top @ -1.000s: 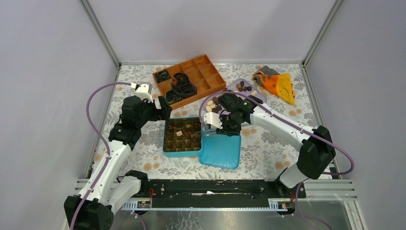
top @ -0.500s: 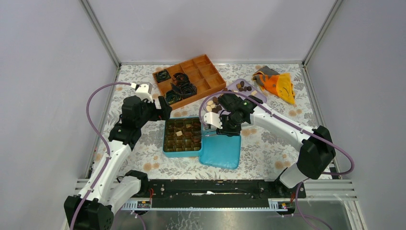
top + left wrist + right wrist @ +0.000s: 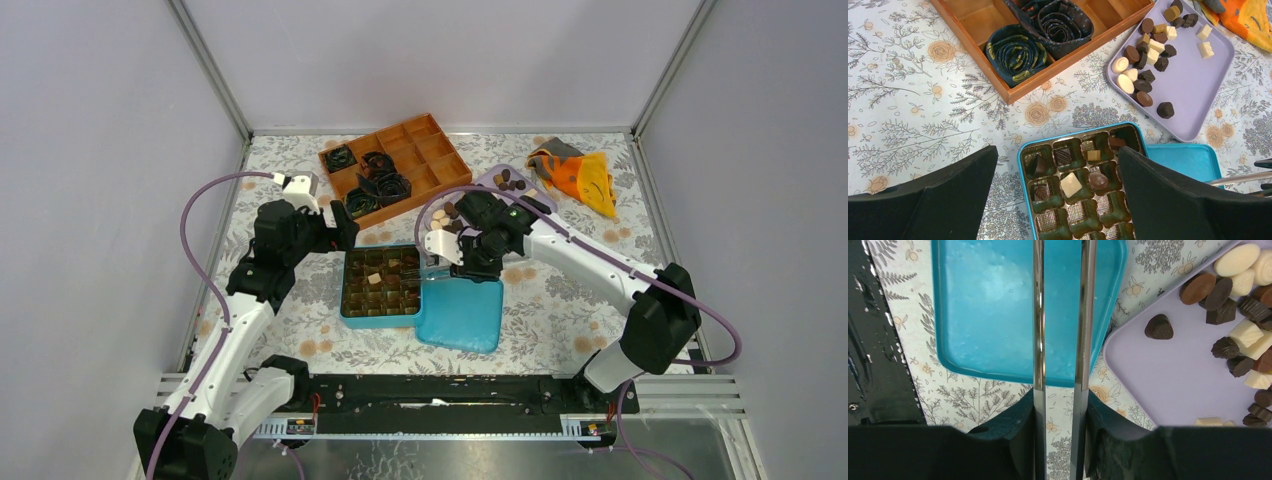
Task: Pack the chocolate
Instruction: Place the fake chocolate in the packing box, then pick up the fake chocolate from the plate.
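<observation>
My left claw (image 3: 1057,152) spread wide by blue box (image 3: 380,321), my right claw (image 3: 1060,405) clamping tweezers (image 3: 1038,315) over lid (image 3: 983,305)

The scene is lit brightly and evenly, seemingly from above. Only soft shadows are cast on the counter (image 3: 560,290). Glare is seen on the metal tongs (image 3: 1038,315) and the blue lid (image 3: 988,285). Little detail is shown on the dark jaws in both wrist views.
</observation>
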Robot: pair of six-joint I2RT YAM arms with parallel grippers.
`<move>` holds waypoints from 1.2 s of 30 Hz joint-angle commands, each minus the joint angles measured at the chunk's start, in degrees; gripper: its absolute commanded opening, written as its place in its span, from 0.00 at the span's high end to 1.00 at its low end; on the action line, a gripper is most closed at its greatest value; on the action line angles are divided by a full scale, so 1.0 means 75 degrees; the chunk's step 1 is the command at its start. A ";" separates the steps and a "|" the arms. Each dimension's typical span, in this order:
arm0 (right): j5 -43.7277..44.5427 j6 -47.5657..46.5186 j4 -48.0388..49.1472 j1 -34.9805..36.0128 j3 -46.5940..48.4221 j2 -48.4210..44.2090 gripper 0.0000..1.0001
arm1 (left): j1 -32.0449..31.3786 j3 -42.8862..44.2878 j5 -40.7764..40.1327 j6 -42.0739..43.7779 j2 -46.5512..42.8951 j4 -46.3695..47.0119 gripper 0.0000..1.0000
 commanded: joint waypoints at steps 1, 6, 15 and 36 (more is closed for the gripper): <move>-0.0572 0.0221 -0.0165 -0.0125 0.0526 -0.0255 0.62 | 0.0043 -0.0047 -0.0102 0.0165 -0.0154 0.0070 0.01; -0.1262 0.0373 -0.0165 -0.0795 0.0519 -0.0506 0.62 | 0.0047 -0.0056 -0.0183 0.0180 -0.0224 0.0062 0.01; -0.2340 0.0784 0.0618 -0.2872 -0.0600 -0.1712 0.62 | 0.0054 -0.0059 -0.0186 0.0180 -0.0247 0.0077 0.01; -0.0651 0.1729 0.2371 -0.4659 -0.1729 -0.0921 0.61 | 0.0047 -0.0106 -0.0249 0.0161 -0.0412 0.0090 0.01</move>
